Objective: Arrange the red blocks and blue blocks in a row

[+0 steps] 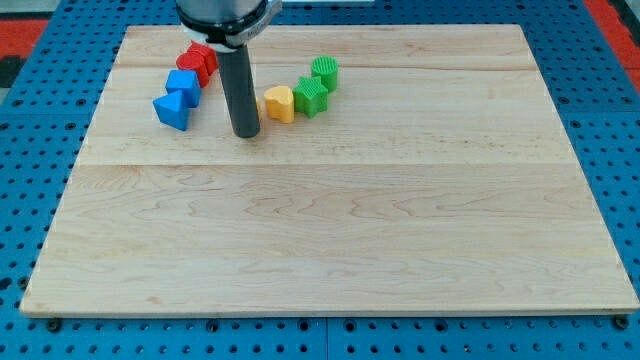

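Two red blocks (199,60) sit close together at the view's top left of the wooden board (330,230); their shapes are hard to make out. Just below them lies a blue cube-like block (183,84), and below that a blue wedge-shaped block (171,111). These form a short slanted line. My tip (246,132) rests on the board to the right of the blue blocks, apart from them. The rod partly hides a yellow block (258,108) right behind it.
A yellow block (280,103) lies just right of the rod. Two green blocks, one star-like (311,95) and one rounded (325,72), lie further right. A blue pegboard (610,120) surrounds the board.
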`<state>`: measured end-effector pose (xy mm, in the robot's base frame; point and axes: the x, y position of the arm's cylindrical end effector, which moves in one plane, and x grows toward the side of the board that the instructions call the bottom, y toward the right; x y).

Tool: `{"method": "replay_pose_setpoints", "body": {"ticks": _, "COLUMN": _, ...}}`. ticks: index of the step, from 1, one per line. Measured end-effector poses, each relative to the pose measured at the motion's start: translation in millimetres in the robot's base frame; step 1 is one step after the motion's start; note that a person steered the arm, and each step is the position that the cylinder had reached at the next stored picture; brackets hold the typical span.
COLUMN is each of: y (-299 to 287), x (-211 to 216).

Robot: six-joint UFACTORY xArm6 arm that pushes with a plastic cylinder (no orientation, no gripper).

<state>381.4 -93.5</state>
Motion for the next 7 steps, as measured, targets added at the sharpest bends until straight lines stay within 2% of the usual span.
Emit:
{"method": "replay_pose_setpoints", "body": {"ticks": 1, "y": -17.0, "x": -15.1}}
{"method": "replay_pose_setpoints", "body": {"ticks": 2, "y": -30.8, "x": 23.0}}
{"method": "replay_pose_setpoints", "body": {"ticks": 3, "y": -99.8, "x": 20.4}}
{"method": "replay_pose_setpoints", "body": {"ticks": 6, "y": -102.8, "x": -20.8}}
{"method": "replay_pose_setpoints", "body": {"ticks": 7, "y": -109.0, "x": -9.3}}
